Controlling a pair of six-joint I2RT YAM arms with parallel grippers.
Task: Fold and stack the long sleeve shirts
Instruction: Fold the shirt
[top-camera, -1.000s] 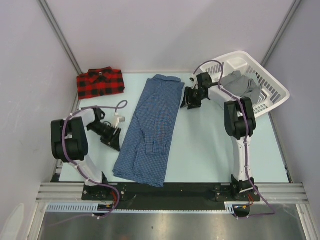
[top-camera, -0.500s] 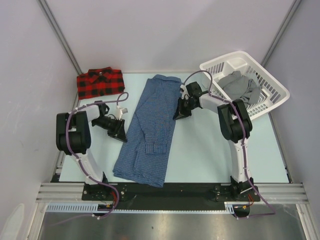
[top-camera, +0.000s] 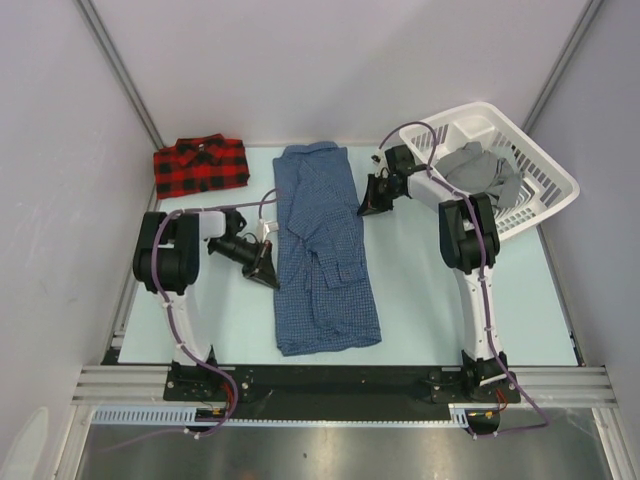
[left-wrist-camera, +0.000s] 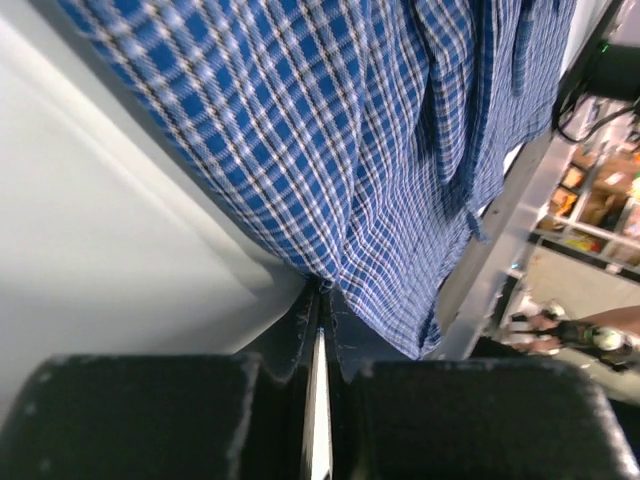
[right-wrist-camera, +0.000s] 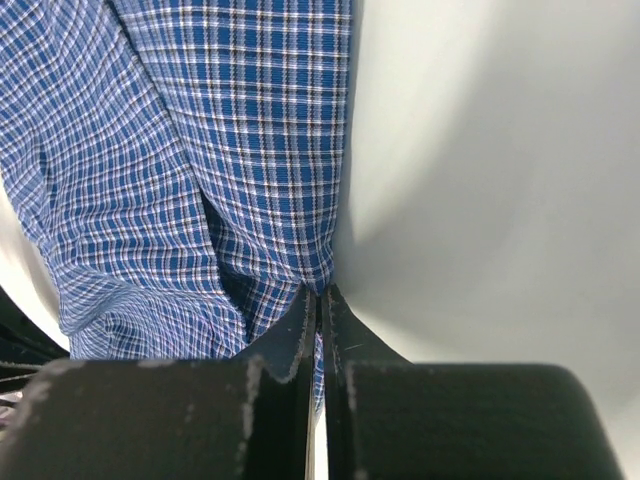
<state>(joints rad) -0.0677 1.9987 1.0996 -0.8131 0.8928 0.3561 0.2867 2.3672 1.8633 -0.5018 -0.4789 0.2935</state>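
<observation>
The dark blue check shirt lies lengthwise in the middle of the table, collar at the far end, with a sleeve bunched across its middle. My left gripper is shut on the shirt's left edge; in the left wrist view the cloth runs into the closed tips. My right gripper is shut on the shirt's right edge near the top, and the right wrist view has the check fabric pinched between the closed tips. The folded red-and-black plaid shirt lies at the far left corner.
A white laundry basket stands tilted at the far right with a grey garment inside. Grey walls close in the table on the left, back and right. A metal rail runs along the near edge.
Both grippers have closed on the blue shirt's edges. The left gripper moved right to the shirt. The shirt's lower end has swung right and the cloth lies straighter.
</observation>
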